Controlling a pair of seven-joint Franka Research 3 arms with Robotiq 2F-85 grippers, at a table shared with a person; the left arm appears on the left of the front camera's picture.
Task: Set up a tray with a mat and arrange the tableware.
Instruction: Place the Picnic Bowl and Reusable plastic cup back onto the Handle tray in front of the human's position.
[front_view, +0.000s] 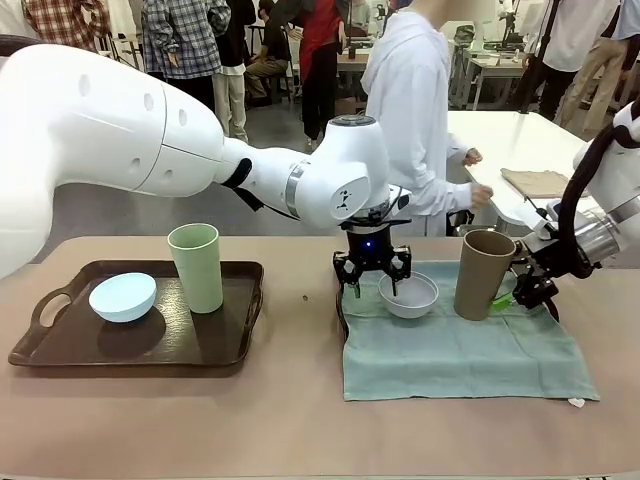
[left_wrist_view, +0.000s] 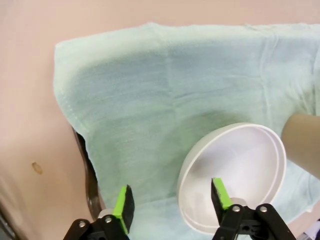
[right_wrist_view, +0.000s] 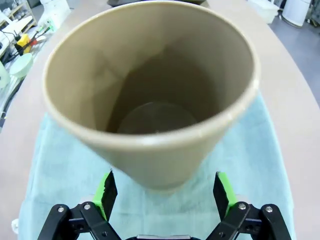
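Bare desk (front_view: 300, 420) lies open between tray (front_view: 215, 342) and mat (front_view: 460, 365); brown cup (front_view: 485, 275) and white bowl (front_view: 408, 296) crowd the mat's far edge.

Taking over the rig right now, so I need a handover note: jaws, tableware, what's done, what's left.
Left gripper: open, jaws straddling the white bowl's rim.
Right gripper: open, jaws either side of the brown cup, not clamped.
Bowl and cup stand on the mat; a dark tray edge shows under it.
On the other tray: blue bowl, green cup.
Done: mat laid, two pieces on it.
Left: probably moving the blue bowl and green cup over.
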